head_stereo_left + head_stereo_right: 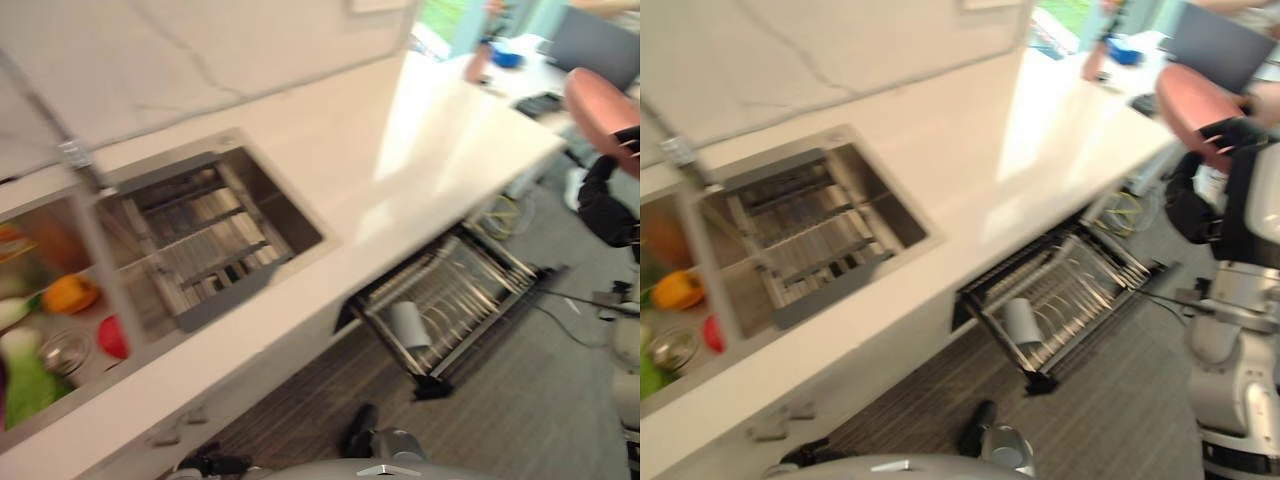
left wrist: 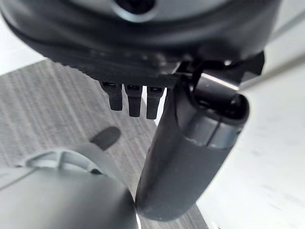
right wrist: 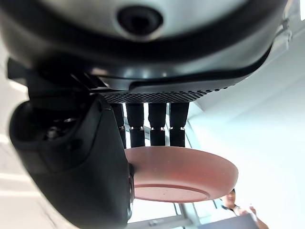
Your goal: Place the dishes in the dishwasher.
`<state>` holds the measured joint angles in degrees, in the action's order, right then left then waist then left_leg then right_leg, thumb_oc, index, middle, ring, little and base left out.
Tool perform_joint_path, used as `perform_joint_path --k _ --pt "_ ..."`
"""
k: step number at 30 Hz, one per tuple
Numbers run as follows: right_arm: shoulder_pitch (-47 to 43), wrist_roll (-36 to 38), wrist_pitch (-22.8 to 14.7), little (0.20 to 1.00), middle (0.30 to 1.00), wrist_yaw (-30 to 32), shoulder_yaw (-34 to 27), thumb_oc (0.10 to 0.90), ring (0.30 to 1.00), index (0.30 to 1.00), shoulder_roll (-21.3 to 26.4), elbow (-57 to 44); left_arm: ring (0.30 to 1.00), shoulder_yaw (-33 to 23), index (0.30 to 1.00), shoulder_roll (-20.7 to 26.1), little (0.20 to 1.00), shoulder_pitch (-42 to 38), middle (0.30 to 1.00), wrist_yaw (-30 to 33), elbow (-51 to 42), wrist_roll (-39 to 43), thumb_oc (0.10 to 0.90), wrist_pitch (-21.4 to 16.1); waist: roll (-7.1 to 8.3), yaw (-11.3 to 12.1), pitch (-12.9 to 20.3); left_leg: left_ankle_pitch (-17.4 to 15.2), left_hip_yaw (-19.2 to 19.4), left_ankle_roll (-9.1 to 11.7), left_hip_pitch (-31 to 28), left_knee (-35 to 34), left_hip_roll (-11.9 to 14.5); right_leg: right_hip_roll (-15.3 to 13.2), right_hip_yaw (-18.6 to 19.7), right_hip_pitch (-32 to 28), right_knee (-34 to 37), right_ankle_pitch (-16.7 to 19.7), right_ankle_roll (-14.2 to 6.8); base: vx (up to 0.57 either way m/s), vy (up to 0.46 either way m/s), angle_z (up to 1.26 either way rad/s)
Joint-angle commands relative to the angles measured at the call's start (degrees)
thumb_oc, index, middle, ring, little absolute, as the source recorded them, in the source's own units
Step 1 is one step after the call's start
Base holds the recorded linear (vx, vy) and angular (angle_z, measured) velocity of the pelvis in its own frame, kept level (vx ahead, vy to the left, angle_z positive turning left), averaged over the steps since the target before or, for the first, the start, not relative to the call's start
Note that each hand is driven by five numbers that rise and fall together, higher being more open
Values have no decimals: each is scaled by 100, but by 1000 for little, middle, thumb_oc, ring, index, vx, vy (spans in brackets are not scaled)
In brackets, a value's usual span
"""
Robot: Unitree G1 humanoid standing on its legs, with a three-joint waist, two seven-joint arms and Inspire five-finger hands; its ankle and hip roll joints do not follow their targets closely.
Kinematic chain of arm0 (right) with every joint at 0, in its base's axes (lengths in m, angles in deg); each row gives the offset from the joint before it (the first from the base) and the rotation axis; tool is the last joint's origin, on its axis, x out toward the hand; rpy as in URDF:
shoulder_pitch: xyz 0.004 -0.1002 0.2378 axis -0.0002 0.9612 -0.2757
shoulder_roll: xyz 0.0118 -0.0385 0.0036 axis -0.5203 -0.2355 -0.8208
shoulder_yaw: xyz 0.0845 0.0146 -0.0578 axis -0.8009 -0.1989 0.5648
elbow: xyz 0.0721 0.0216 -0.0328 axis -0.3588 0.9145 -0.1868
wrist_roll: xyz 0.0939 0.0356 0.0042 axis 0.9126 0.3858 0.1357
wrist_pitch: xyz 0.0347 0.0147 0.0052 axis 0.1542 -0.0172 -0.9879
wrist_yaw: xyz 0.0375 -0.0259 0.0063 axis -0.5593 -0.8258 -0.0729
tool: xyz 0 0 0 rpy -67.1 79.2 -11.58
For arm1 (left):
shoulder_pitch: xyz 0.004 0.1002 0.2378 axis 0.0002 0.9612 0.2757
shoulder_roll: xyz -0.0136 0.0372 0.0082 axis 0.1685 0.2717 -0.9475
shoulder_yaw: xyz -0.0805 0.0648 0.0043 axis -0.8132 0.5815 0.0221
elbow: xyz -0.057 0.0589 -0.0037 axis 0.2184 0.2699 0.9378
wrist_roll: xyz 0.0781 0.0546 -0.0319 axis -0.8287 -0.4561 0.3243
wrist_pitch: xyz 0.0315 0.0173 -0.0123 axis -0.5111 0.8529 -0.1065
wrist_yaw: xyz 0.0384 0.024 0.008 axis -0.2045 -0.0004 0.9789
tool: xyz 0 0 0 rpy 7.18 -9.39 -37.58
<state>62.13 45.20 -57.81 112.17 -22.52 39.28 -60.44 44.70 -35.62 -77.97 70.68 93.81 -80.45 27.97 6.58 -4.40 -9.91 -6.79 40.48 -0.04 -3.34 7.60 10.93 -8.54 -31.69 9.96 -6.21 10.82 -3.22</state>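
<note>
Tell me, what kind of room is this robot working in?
Most likely a kitchen: a steel sink is set into a pale countertop, and a dishwasher rack is pulled out below it. The right hand grips a pink plate.

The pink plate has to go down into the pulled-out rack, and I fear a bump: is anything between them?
Nothing visible stands between. The right hand holds the pink plate up beside the counter's end; the rack lies open below, with a white cup near its front corner.
</note>
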Motion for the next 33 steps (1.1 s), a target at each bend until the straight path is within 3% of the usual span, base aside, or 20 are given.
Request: perform_joint_path --k 1,2,3,5,6,8,9,11,12,14,16,18,21,25,30,33 --pt "-411 -149 5 300 300 -47 -733 400 300 300 533 -654 900 508 900 -236 900 -197 900 -201 88 135 800 -37 -272 -55 63 641 -451 253 -229 -1212 37 -1454 609 -675 -1211 -662 -991 -86 -113 -87" --pt "-328 -123 -21 300 300 -120 -651 400 300 300 563 -545 900 590 900 -230 900 -203 900 -227 -52 214 800 -62 -260 -25 88 685 -472 275 -198 -1204 47 -1425 830 -819 -1192 -696 -996 -81 -260 -46" --pt "-111 2 -98 300 300 -337 -446 400 300 300 456 -392 900 795 900 -236 900 -240 900 -299 -399 439 800 -115 -173 92 214 809 -558 353 -83 -1161 80 -1162 1129 -1262 -676 -1072 -987 -92 -381 -48" --pt "-84 87 -106 300 300 -433 -139 400 300 300 443 -160 900 821 900 -233 900 -179 900 -256 -545 742 800 -148 -142 228 318 973 -400 538 -32 -985 342 -1017 909 -1626 98 -1239 -941 -77 -363 -10" --pt "-84 87 -106 300 300 -433 -139 400 300 300 443 -160 900 821 900 -233 900 -179 900 -256 -545 742 800 -148 -142 228 318 973 -400 538 -32 -985 342 -1017 909 -1626 98 -1239 -941 -87 -299 -9" --pt "-328 213 -251 300 300 -734 843 400 300 300 424 242 900 697 900 -307 900 -187 900 -189 -720 1237 800 -145 -228 448 342 1278 -205 863 -3 -714 796 -603 779 -1890 773 -1238 -794 -56 -388 -80" --pt "-328 213 -251 300 300 -734 843 400 300 300 424 242 900 697 900 -307 900 -187 900 -189 -720 1237 800 -145 -228 448 342 1278 -205 863 -3 -714 796 -603 779 -1890 773 -1238 -794 -11 -362 -120" --pt "-456 211 -303 300 300 -917 1293 400 300 300 496 496 900 716 900 -413 900 -108 900 -250 -958 1632 800 -151 -396 491 314 1520 -316 1051 37 -590 1089 -295 613 -2129 968 -1423 -608 0 -312 -30" --pt "-571 259 -292 300 300 -1006 1602 400 300 300 498 732 900 991 900 -483 900 -96 900 -338 -1192 1723 800 -130 -510 537 271 1752 -407 1181 117 -540 1296 -100 579 -2284 1106 -1608 -494 -15 -312 51" --pt "-749 291 -322 300 300 -1039 1913 400 300 300 554 1067 900 1178 900 -482 900 4 900 -385 -1292 1581 800 -110 -682 512 234 1919 -552 1265 68 -614 1416 58 507 -2400 1121 -1757 -360 -9 -162 52" --pt "-761 291 -325 300 300 -1033 1924 400 300 300 557 1078 900 1172 900 -485 900 5 900 -385 -1295 1580 800 -109 -687 501 228 1924 -559 1268 66 -617 1420 63 502 -2406 1121 -1759 -357 7 -41 50" --pt "-1035 170 -414 300 300 -1091 2281 400 300 300 768 1412 900 1310 900 -474 900 110 900 -483 -947 1100 800 -49 -867 534 261 2110 -607 1343 4 -771 1506 175 336 -2516 1121 -1879 -284 38 -62 19" --pt "-1150 -9 -546 300 300 -1198 2465 400 300 300 952 1544 900 1208 900 -438 900 212 900 -496 -450 495 800 -43 -919 569 296 2105 -687 1347 20 -757 1501 190 254 -2593 1121 -1897 -252 33 -1 44" --pt "-1211 -93 -645 300 300 -1255 2574 400 300 300 1050 1592 900 1082 900 -414 900 283 900 -498 -132 224 800 -28 -909 617 317 2082 -698 1345 34 -729 1489 168 200 -2613 1121 -1871 -256 32 20 11" --pt "-1669 -222 -778 300 300 -1423 3248 400 300 300 1278 2166 900 1026 900 -332 900 421 900 -550 133 -49 800 -56 -860 800 325 1983 -802 1309 140 -714 1347 57 106 -2601 1099 -1784 -300 62 72 5" --pt "-2318 -584 -723 300 300 -1461 3985 400 300 300 1504 2991 900 1179 900 -213 900 413 900 -600 -34 -10 800 -105 -798 969 313 1935 -937 1275 288 -732 1202 -33 -24 -2565 1089 -1721 -352 77 79 14"
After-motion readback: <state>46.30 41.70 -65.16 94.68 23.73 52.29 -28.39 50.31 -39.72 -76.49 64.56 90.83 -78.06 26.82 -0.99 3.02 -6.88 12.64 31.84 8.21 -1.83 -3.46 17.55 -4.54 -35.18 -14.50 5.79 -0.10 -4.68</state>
